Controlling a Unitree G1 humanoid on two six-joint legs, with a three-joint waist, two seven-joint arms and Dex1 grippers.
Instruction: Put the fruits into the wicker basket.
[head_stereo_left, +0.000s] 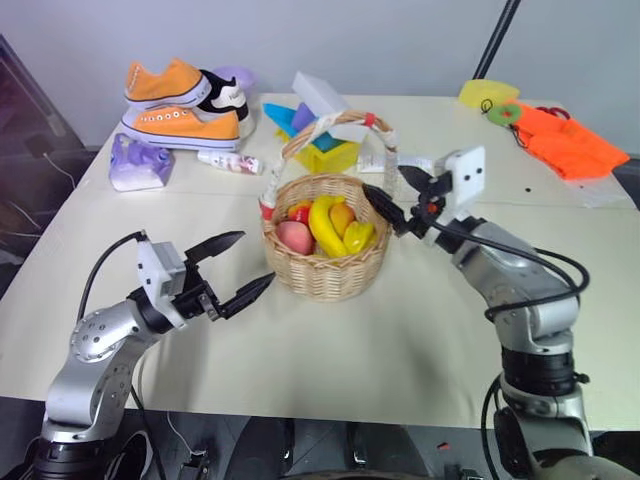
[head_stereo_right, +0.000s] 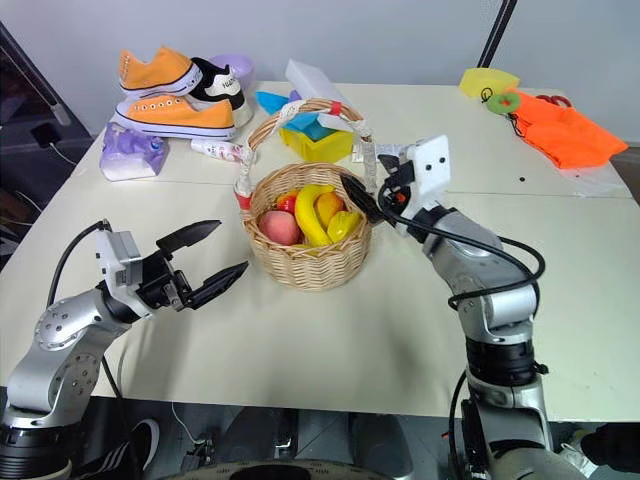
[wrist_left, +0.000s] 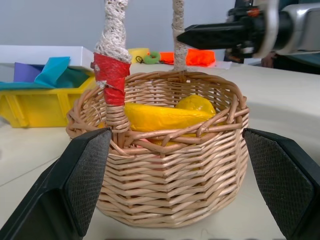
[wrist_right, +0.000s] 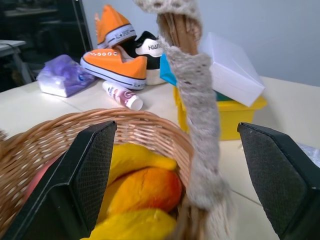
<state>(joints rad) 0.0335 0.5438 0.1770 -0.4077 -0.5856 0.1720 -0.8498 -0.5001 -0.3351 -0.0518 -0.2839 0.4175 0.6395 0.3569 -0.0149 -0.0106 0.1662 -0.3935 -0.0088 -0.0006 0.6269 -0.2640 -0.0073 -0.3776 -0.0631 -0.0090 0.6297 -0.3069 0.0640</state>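
Cream-white cloth covers the table (head_stereo_left: 330, 360), and over its left side the left gripper (head_stereo_left: 245, 268) hangs well above the cloth with its two black fingers spread wide and nothing between them, pointing at the wicker basket (head_stereo_left: 325, 270) from a short way off. That basket stands upright at the middle of the table, and all the fruits I can see lie inside it: a curved yellow banana (head_stereo_left: 323, 225) across the centre, a pink-red peach (head_stereo_left: 294, 237) against the left wall, a red apple (head_stereo_left: 299, 212) behind the peach, an orange-yellow mango (head_stereo_left: 342, 215) toward the back and a small yellow fruit (head_stereo_left: 358, 237) on the right. Just beyond the basket's right rim the right gripper (head_stereo_left: 392, 198) is also released, its jaws standing apart on either side of the handle's right foot without pinching it. Farther back, behind the tall handle (head_stereo_left: 335, 125) with its red and white wraps, sits a yellow box (head_stereo_left: 330, 155) of coloured pieces with a white box (head_stereo_left: 320, 95) on top. Off to the far left are a purple packet (head_stereo_left: 140, 163), a small white tube (head_stereo_left: 228, 162) and orange sneakers (head_stereo_left: 180, 105); at the far right corner lies an orange cloth (head_stereo_left: 568, 142).
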